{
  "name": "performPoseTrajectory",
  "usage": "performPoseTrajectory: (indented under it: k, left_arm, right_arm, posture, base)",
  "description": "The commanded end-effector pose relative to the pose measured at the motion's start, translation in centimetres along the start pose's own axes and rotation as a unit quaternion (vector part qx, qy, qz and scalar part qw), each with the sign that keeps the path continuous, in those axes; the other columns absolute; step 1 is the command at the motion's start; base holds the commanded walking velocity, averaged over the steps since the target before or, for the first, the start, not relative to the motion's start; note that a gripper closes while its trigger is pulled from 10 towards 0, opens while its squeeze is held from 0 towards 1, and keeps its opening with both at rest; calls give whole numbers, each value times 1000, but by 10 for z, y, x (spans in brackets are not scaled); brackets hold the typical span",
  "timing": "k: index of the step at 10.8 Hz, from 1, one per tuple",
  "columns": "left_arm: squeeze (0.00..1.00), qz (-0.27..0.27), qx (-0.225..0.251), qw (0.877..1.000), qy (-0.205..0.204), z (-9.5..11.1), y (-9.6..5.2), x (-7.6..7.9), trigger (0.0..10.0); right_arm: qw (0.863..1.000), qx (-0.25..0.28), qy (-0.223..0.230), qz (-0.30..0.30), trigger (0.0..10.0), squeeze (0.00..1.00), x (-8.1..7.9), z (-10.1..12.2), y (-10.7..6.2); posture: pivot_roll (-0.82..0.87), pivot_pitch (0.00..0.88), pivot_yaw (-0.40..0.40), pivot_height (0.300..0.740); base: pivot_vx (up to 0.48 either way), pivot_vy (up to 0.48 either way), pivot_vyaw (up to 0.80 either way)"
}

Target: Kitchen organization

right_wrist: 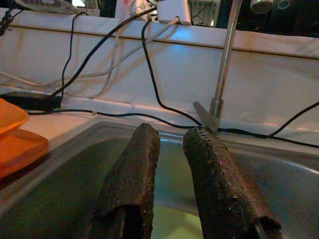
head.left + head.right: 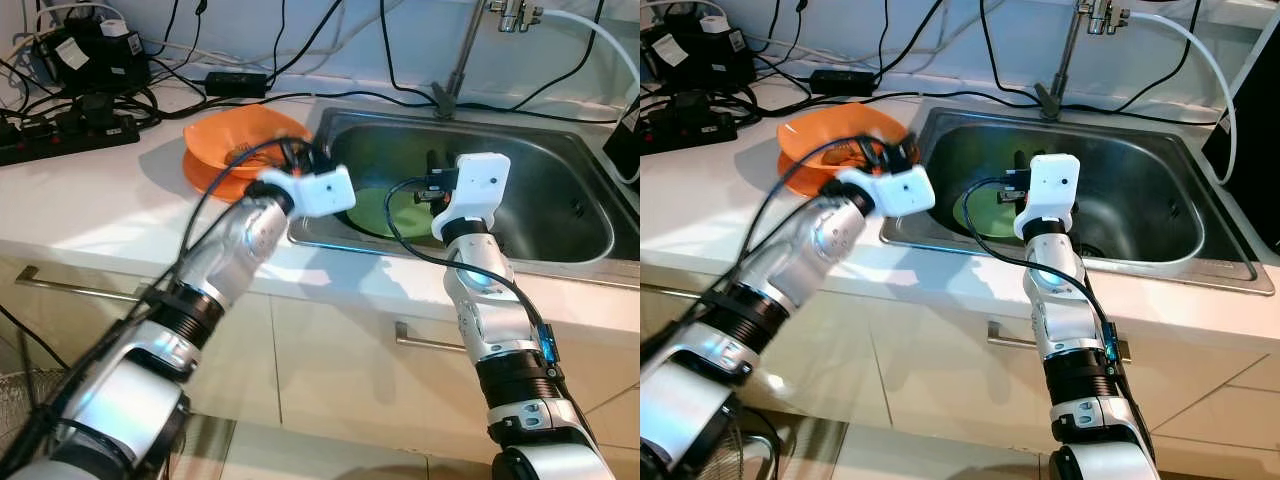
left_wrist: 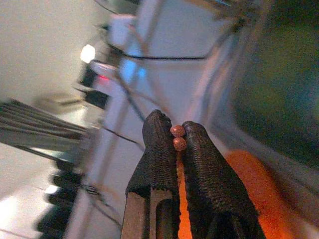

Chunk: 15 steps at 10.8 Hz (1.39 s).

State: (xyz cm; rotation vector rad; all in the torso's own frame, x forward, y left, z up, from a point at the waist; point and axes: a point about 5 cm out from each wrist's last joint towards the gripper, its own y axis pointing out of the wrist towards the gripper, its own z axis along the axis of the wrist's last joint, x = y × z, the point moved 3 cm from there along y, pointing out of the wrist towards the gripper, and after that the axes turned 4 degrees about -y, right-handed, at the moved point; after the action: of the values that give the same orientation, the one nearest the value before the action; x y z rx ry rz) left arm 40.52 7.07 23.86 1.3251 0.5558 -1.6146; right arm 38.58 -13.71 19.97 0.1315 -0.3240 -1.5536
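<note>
Left gripper (image 3: 177, 137) jaws pressed together, tips touching, holding nothing — the orange seen past the fingers is the orange bowl (image 2: 232, 142). Right gripper (image 1: 172, 137) jaws parted with a narrow gap, nothing between them.

Orange bowl sits on the white counter (image 2: 90, 200) just beside the left edge of the sink (image 2: 570, 250), stacked on an orange plate or lid. A green plate (image 2: 385, 212) lies on the sink bottom, under and beside the right gripper.

Handling guess: bowl looks like thin plastic — light, stiff, a bit slick; rim pinch is the obvious hold. Green plate lies flat, also looks light, needs an edge grab, could slide on wet steel.

Left arm reaches forward across the counter, wrist over the bowl's near rim. Right arm stands up steeply from the elbow, wrist bent forward over the sink, fingers pointing toward the faucet (image 2: 462, 60). Power strips and cables (image 2: 70, 130) at the back left.
</note>
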Motion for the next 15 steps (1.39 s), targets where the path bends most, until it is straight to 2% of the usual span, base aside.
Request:
performPoseTrajectory:
  k: [1, 2, 3, 4, 5, 6, 7, 8, 9, 10, 11, 12, 13, 14, 15]
  left_arm:
    - [0, 46, 49, 997, 23, 23, 5, -22, 6118]
    - [0, 83, 84, 993, 24, 30, 2, -29, 10000]
    - [0, 126, 124, 984, -18, 50, -1, -53, 10000]
    - [0, 145, 180, 965, -127, 73, -6, -73, 10000]
    - [0, 137, 197, 946, -218, 79, -7, -76, 10000]
    - [0, 104, 207, 910, -343, 81, -8, -73, 10000]
    - [0, 86, 213, 869, -437, 81, -12, -71, 10000]
    - [0, 70, 218, 844, -486, 81, -14, -71, 10000]
    - [0, 39, 229, 801, -552, 81, -19, -69, 10000]
    - [0, 17, 236, 774, -587, 81, -22, -66, 10000]
    - [0, 9, 238, 763, -601, 80, -25, -67, 10000]
    - [0, 2, 237, 753, -613, 80, -27, -67, 10000]
    - [0, -12, 234, 751, -618, 80, -27, -65, 10000]
    - [0, -22, 224, 756, -615, 79, -26, -61, 10000]
    - [0, -30, 221, 755, -617, 79, -26, -60, 10000]
  right_arm:
    - [1000, 4, 3, -6, 10000, 0, 3, 3, 2]
    - [1000, 3, 3, -7, 10000, 0, 3, 2, 2]
    - [1000, 3, 3, -7, 10000, 0, 3, 2, 2]
    - [1000, 6, 4, -5, 10000, 0, 3, 2, 3]
    - [1000, 11, -7, 2, 10000, 1000, 2, 4, 3]
    - [998, 24, -55, 15, 10000, 1000, 0, 7, 3]
    - [986, 53, -157, 37, 10000, 1000, -5, 12, 2]
    - [975, 68, -205, 48, 10000, 1000, -8, 14, 1]
    - [965, 79, -240, 65, 10000, 1000, -14, 15, 0]
    - [965, 83, -239, 67, 10000, 1000, -18, 16, 0]
    - [963, 87, -244, 67, 10000, 1000, -20, 17, 0]
    - [962, 91, -249, 70, 10000, 196, -23, 17, 0]
    - [961, 94, -252, 70, 10000, 0, -25, 18, -1]
    - [961, 96, -253, 60, 10000, 0, -24, 19, -1]
    - [961, 97, -253, 54, 10000, 0, -23, 21, 0]
  posture:
    - [196, 20, -8, 740]
    - [197, 20, -10, 740]
    - [199, 20, -11, 740]
    - [200, 19, -13, 740]
    - [198, 19, -12, 740]
    - [193, 20, -13, 740]
    - [193, 19, -13, 740]
    - [191, 18, -15, 740]
    - [190, 12, -18, 740]
    - [192, 11, -18, 740]
    - [190, 7, -15, 740]
    - [190, 4, -15, 740]
    - [189, 3, -11, 740]
    - [189, 2, -7, 740]
    - [189, 3, -4, 740]
  base:
    - [0, 0, 0]
    - [0, 0, 0]
    - [0, 0, 0]
    - [0, 0, 0]
    - [0, 0, 0]
    - [0, 0, 0]
    - [0, 0, 0]
    - [0, 0, 0]
    - [0, 0, 0]
    - [0, 0, 0]
    - [0, 0, 0]
    - [0, 0, 0]
    - [0, 0, 0]
    - [0, 0, 0]
    - [0, 0, 0]
